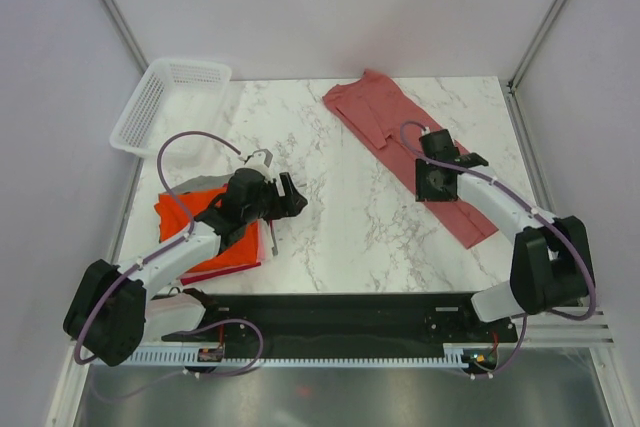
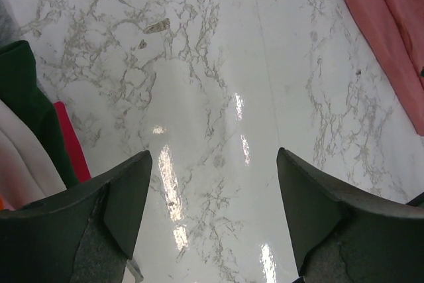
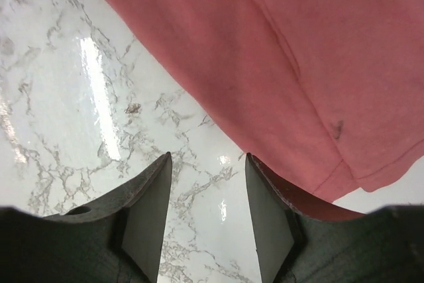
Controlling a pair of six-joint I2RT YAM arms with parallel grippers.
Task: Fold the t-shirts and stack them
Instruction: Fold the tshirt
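A dusty pinkish-red t-shirt (image 1: pixel 385 117) lies as a long diagonal strip on the right of the marble table (image 1: pixel 340 207). My right gripper (image 1: pixel 433 187) hangs over its near half. In the right wrist view the gripper (image 3: pixel 209 164) is open and empty above bare marble, its right finger at the edge of the shirt (image 3: pixel 298 44). A stack of folded t-shirts lies at the left, with orange-red (image 1: pixel 185 222) over grey (image 1: pixel 200 184). My left gripper (image 1: pixel 292 197) is open and empty just right of the stack. It shows over marble in the left wrist view (image 2: pixel 214 164).
A white mesh basket (image 1: pixel 170 102) stands at the far left corner. In the left wrist view the stack's edge shows dark green (image 2: pixel 30 97), red and pale layers, and the pinkish-red shirt (image 2: pixel 384 24) lies at the upper right. White walls enclose the table.
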